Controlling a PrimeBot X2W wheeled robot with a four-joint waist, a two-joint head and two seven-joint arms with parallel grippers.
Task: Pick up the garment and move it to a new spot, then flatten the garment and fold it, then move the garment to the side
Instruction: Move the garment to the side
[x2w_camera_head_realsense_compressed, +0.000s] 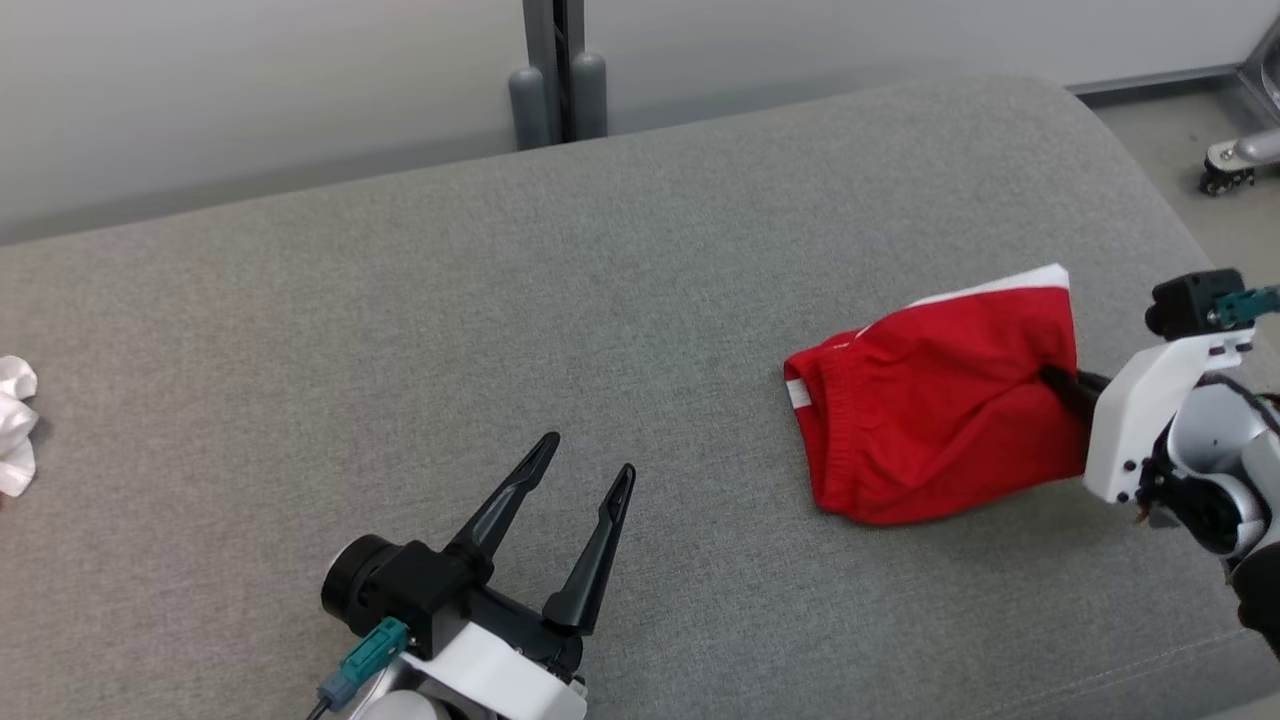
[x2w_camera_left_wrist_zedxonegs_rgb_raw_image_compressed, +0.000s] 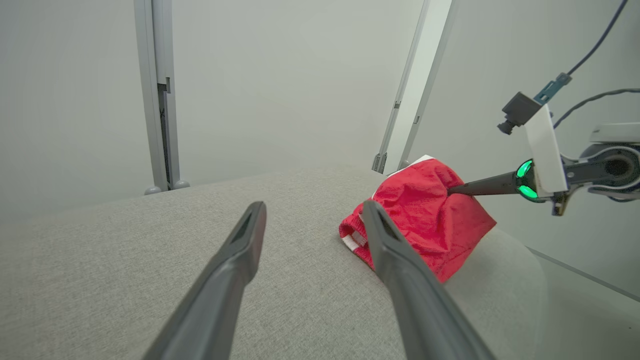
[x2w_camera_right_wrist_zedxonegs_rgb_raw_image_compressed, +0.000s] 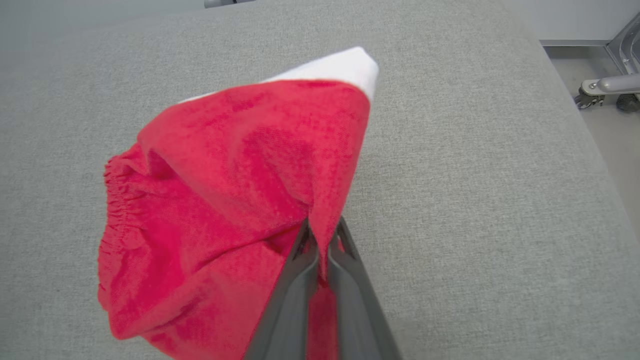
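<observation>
Garment: you're looking at a red garment (x2w_camera_head_realsense_compressed: 930, 420) with a white edge. It's sitting bunched up on the right part of the grey cushion (x2w_camera_head_realsense_compressed: 500, 300), near the cushion's right edge, with the elastic waistband facing left.
Right gripper: your right gripper (x2w_camera_head_realsense_compressed: 1055, 380) is pinching the garment's right side, fingers squeezed tight together on a fold of red cloth. In the right wrist view the fold is running right in between the two tips.
Garment shape: the pinched part is standing up in a peak at the fingers, while the lower part is lying on the cushion.
Left gripper: your left gripper (x2w_camera_head_realsense_compressed: 588, 455) is hovering over the cushion with its fingers spread wide and gripping nothing. It's well apart from the garment, off to its left, and angling toward it.
In the way: in the left wrist view, one of your left fingers is overlapping the waistband end, so that bit is hiding.
Around: a crumpled white cloth (x2w_camera_head_realsense_compressed: 15, 425) is lying at the cushion's far left, well apart from everything. A metal post (x2w_camera_head_realsense_compressed: 555, 70) is standing behind the cushion, and a caster (x2w_camera_head_realsense_compressed: 1225, 175) is sitting on the floor past the right corner.
</observation>
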